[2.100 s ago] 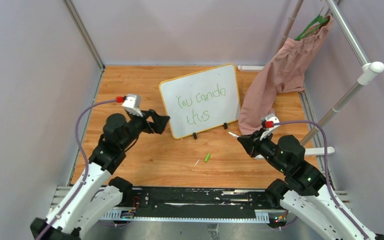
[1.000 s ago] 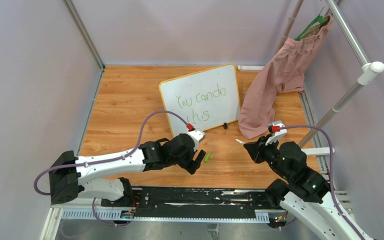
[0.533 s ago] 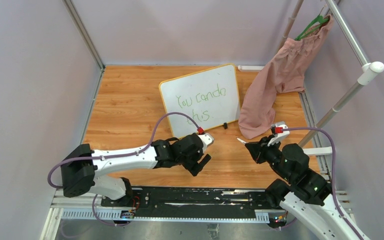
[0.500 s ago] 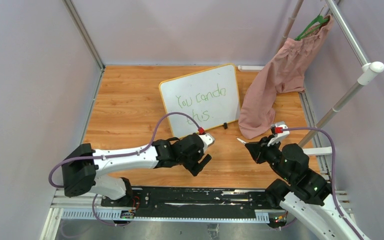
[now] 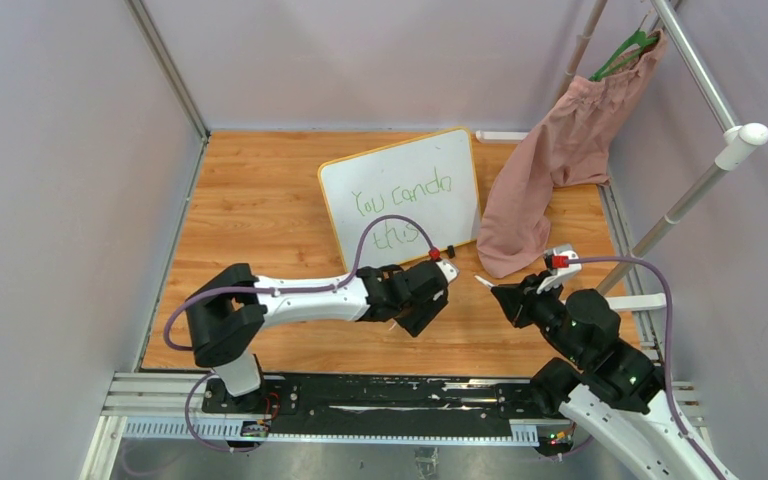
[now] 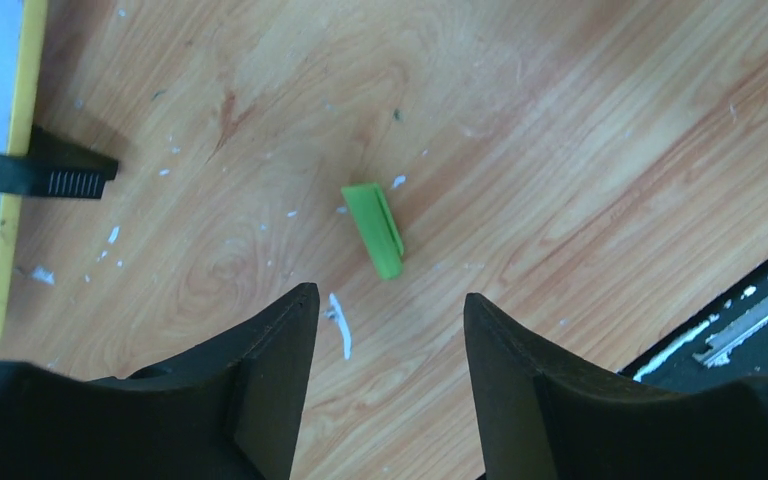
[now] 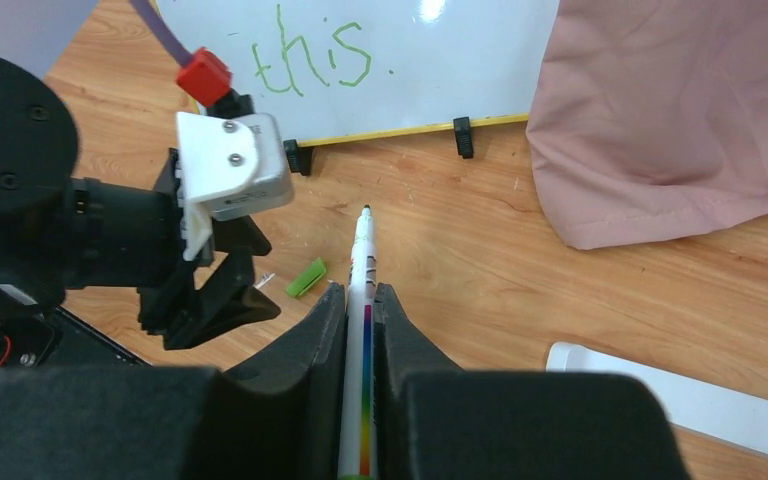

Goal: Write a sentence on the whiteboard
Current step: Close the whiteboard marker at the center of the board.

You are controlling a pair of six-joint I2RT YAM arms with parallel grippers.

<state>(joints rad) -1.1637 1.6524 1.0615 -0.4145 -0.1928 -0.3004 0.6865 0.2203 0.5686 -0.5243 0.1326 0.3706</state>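
Observation:
The whiteboard leans at the back of the wooden table, its yellow rim and a black clip foot showing in the left wrist view. The sentence reads "You can do" over "this" in green. My left gripper hangs open just above a small green cap on the wood, with nothing between its fingers. My right gripper is shut on a white marker, whose tip points toward the board. In the top view the left gripper covers the cap.
A pink cloth hangs from a white rack at the right, and its hem lies on the table beside the board. A flat white piece lies to the right of my right gripper. White flecks dot the wood.
My left arm has swung from the board's left edge across to the front of the board, over the green cap, and its jaws have narrowed. The right arm has barely moved.

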